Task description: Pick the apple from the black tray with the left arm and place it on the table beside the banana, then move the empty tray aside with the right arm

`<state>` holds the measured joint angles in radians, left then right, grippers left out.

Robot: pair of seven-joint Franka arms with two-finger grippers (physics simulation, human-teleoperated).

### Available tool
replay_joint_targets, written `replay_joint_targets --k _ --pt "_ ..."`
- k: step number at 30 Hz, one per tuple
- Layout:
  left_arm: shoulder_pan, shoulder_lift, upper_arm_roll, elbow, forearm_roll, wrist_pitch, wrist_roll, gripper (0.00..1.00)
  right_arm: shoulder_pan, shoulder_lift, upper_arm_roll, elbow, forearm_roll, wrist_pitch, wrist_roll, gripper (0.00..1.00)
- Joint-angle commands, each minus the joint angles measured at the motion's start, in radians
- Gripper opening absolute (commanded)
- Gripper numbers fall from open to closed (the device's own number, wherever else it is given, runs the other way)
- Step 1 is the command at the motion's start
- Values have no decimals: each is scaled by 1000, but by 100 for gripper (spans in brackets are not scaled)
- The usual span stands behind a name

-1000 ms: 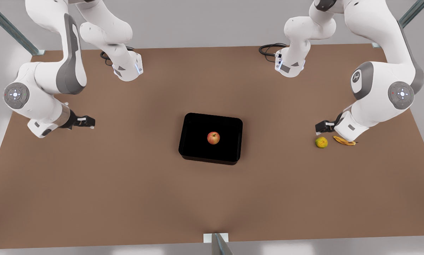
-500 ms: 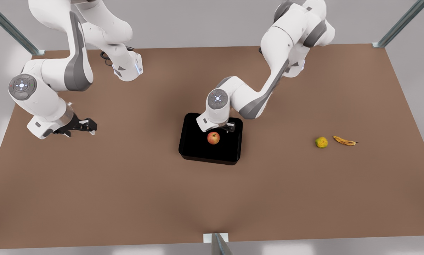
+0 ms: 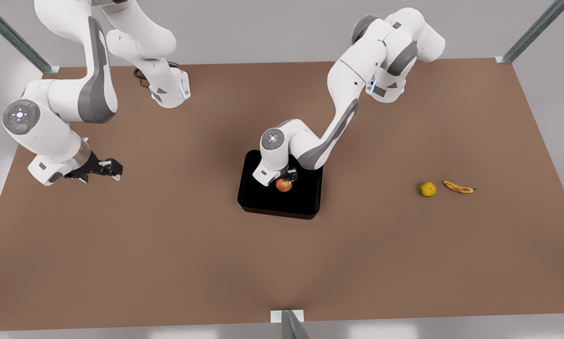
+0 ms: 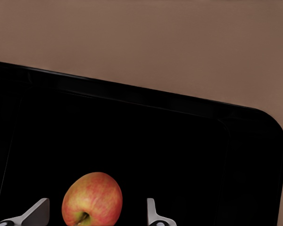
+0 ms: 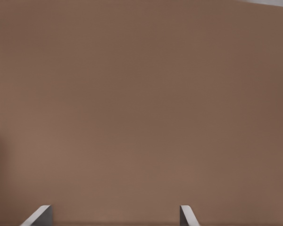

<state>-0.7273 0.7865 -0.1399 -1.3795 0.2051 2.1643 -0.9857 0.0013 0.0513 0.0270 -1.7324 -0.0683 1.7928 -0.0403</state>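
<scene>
Now I see the small round red apple (image 3: 284, 185) with a yellowish patch sitting inside the shiny black tray (image 3: 263, 200) with rounded corners and low walls. The tray lies near the middle of the big flat brown table (image 3: 168, 245).

My left end effector (image 3: 287, 177) is down over the tray, right at the apple. In the left wrist view the apple (image 4: 92, 199) sits between the two pale fingertips (image 4: 36, 210). There is a gap on each side of it, so the fingers are spread apart and are not squeezing it. The apple rests on the tray floor (image 4: 141, 141), and the brown table (image 4: 179, 42) shows past the tray's wall.

My right end effector (image 3: 108, 169) hangs over bare table on the front view's left, well apart from the tray. That arm is waiting. In the right wrist view its two fingertips (image 5: 39, 214) stand wide apart with nothing between them, and under them I see plain brown table (image 5: 141, 103).

Far off on the front view's right lies the small slim curved banana (image 3: 458, 188), yellow-orange with brown spots and dark tips. Just beside it, on the side nearer the tray, sits a round yellow-green fruit (image 3: 427, 189). I cannot tell if the two touch. Both lie on the table, well apart from the tray and from both end effectors.
</scene>
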Motion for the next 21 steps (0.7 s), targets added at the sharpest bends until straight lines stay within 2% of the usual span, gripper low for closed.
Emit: replay_joint_targets --k 1,4,21 --pt "-1 2 0 -10 8 68 -280 100 3 -1 -1 0 1 0 -4 100" --pt "-3 0 0 -78 37 155 -292 100 2 -1 1 0 1 -1 -4 100" --pt "-7 -10 0 -177 132 158 -197 100 3 4 1 0 1 -1 -4 100"
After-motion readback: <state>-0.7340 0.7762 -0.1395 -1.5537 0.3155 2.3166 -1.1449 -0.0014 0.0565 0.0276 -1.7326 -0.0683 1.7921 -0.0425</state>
